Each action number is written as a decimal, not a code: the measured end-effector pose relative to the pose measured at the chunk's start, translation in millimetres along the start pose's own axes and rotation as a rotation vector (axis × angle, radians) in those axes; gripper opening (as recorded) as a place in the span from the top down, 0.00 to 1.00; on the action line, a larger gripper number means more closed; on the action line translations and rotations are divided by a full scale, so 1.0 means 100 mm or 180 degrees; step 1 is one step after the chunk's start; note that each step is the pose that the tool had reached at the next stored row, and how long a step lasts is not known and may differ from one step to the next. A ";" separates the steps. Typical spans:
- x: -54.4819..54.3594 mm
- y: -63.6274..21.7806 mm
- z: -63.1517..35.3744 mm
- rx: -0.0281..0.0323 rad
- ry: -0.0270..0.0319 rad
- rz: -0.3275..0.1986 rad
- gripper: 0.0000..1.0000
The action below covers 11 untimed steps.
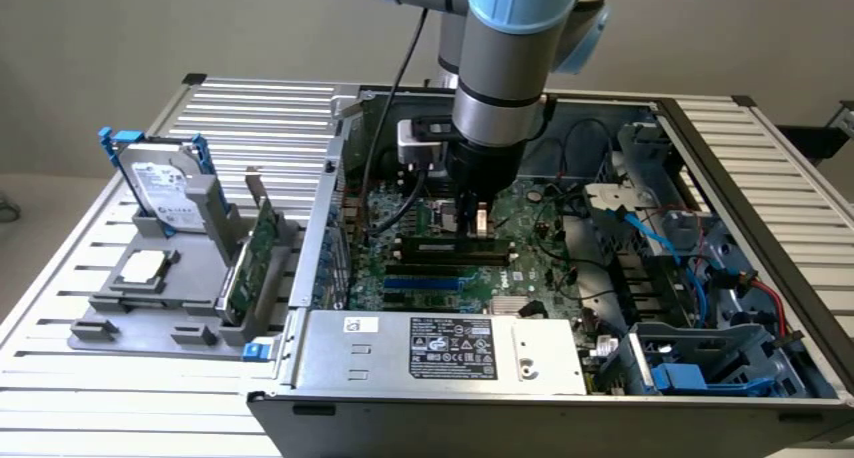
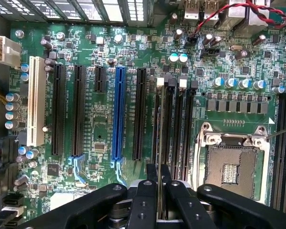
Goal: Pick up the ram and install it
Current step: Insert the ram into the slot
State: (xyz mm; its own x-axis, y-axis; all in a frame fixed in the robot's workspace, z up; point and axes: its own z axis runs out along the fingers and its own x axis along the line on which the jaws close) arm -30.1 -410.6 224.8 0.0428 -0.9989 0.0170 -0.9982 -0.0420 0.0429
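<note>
Now one tool (image 2: 159, 185) grips one ram (image 2: 159, 138); one motherboard (image 2: 101, 125) below.

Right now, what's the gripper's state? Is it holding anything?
gripper: closed, gripping the ram edge-on between its fingers.

The motherboard (image 2: 100, 119) is green, speckled with small silver and black parts, and carries black slots (image 2: 58, 109), one bright blue slot (image 2: 117, 114) and one cream slot (image 2: 35, 100). Over the motherboard the gripper (image 2: 159, 174) is black, the ram (image 1: 454, 246) in it dark green, and the arm (image 1: 507, 68) grey with pale blue caps. Beside the motherboard's case the drive (image 1: 167, 193) is silver with blue rails, on a pale, slatted counter (image 1: 80, 398).
</note>
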 end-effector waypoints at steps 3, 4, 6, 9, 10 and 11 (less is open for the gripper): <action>0.00 0.000 0.002 0.0001 0.0006 0.0004 0.86; 0.00 0.000 0.003 0.0002 0.0008 0.0005 0.86; 0.00 -0.001 0.004 0.0002 0.0010 0.0008 0.86; 0.00 -0.002 0.006 0.0002 0.0014 0.0013 0.86; 0.00 -0.004 0.007 0.0002 0.0015 0.0014 0.86; 0.00 -0.006 0.008 0.0003 0.0016 0.0015 0.86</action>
State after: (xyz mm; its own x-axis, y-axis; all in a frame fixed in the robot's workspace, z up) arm -29.6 -410.6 223.9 0.0382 -0.9990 0.0222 -0.9984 -0.0372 0.0421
